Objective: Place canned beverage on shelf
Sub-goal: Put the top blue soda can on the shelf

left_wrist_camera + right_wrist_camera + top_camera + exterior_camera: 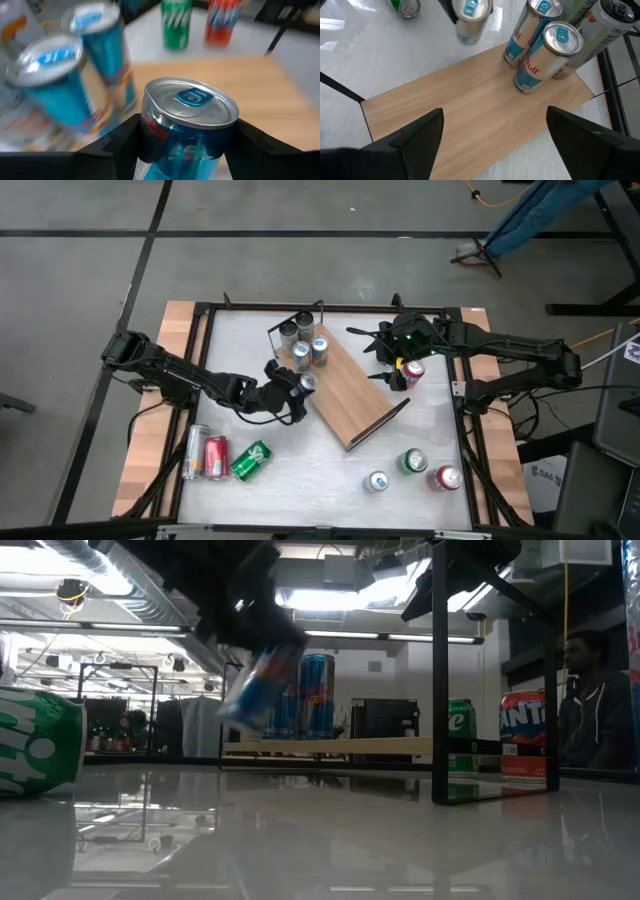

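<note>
Left gripper [297,385] is clamped on a slim blue-and-silver aluminium beverage can [190,122], its two dark fingers [117,137] pressing the can's sides below the lid. The high view places this can at the near-left edge of the long light-brown wooden shelf board [350,390], and the low view shows it tilted and above the board, not yet set down.

Step in hand: transport of the can onto the shelf. Four cans [303,340] already stand grouped at the far end of the board; the two nearest are of the same blue-and-silver type [540,45].

Right gripper [392,370] waits over the opposite edge of the board with its fingers apart and nothing between them; a red can [412,371] stands just beside it.

Next move, as judged: bring the held can upright, move it over bare board near the standing group without touching it, and lower until the base sits flat. Release only then. A tilted release risks toppling the can into its neighbours.
</note>
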`<state>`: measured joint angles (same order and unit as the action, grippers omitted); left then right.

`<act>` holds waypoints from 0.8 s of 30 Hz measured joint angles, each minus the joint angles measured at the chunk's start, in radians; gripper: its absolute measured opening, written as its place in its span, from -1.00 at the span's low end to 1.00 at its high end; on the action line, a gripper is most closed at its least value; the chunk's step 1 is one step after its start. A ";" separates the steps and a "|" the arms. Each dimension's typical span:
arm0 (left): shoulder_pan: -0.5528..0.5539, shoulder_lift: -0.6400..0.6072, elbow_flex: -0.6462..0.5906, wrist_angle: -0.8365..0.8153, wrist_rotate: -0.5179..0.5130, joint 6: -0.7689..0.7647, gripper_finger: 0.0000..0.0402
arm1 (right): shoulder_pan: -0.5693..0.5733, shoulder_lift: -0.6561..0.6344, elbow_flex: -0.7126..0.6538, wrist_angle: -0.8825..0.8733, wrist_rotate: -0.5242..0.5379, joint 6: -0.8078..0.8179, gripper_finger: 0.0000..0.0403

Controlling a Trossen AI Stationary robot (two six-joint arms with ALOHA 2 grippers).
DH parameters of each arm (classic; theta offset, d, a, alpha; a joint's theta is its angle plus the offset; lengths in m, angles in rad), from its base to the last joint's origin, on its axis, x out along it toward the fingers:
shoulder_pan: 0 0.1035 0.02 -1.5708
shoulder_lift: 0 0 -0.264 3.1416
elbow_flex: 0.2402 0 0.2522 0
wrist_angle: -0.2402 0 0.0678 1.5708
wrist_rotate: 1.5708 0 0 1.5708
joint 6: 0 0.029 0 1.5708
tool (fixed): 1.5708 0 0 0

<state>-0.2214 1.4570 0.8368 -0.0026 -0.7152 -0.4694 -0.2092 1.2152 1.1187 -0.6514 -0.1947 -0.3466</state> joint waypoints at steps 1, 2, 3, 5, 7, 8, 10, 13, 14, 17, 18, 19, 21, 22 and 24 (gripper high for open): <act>-0.003 0.004 0.000 0.037 -0.006 0.000 0.08 | 0.000 0.000 0.000 0.001 0.000 0.000 0.70; -0.004 0.007 0.000 0.059 -0.008 0.002 0.08 | 0.000 0.000 0.000 0.003 0.000 0.000 0.70; -0.005 0.010 0.000 0.078 -0.011 0.010 0.08 | 0.000 0.000 0.000 0.006 0.000 0.000 0.70; 0.000 0.029 0.000 0.160 -0.019 0.035 0.08 | 0.000 0.000 0.000 0.012 0.000 0.000 0.70; 0.005 0.047 0.000 0.208 -0.021 0.067 0.08 | 0.000 0.000 0.000 0.020 0.000 0.000 0.70; 0.010 0.064 0.000 0.259 -0.021 0.082 0.08 | 0.000 0.000 0.000 0.026 0.000 0.000 0.70; 0.018 0.096 0.001 0.328 -0.011 0.111 0.08 | 0.000 0.000 0.000 0.031 0.000 0.000 0.70; 0.032 0.151 0.000 0.454 -0.012 0.159 0.08 | 0.000 0.000 0.000 0.046 0.000 0.000 0.70; 0.035 0.167 0.000 0.487 -0.013 0.176 0.08 | 0.000 0.000 0.000 0.052 0.000 0.000 0.70; 0.048 0.215 0.000 0.612 -0.020 0.207 0.08 | 0.000 0.000 0.000 0.065 0.000 0.000 0.70; 0.052 0.228 0.000 0.635 -0.023 0.216 0.08 | 0.000 0.000 0.000 0.068 0.000 0.000 0.70; 0.054 0.241 0.000 0.659 -0.027 0.221 0.08 | 0.000 0.000 0.000 0.071 0.000 0.000 0.70; 0.062 0.260 0.000 0.685 -0.023 0.220 0.08 | 0.000 0.000 0.000 0.073 0.000 0.000 0.70; 0.065 0.266 0.000 0.684 -0.025 0.217 0.08 | 0.000 0.000 0.000 0.076 0.000 0.000 0.70; 0.066 0.282 0.000 0.688 -0.026 0.217 0.08 | 0.000 0.000 0.000 0.077 0.000 0.000 0.70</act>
<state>-0.1552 1.7393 0.8371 0.6853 -0.7414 -0.2523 -0.2092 1.2155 1.1183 -0.5740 -0.1947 -0.3462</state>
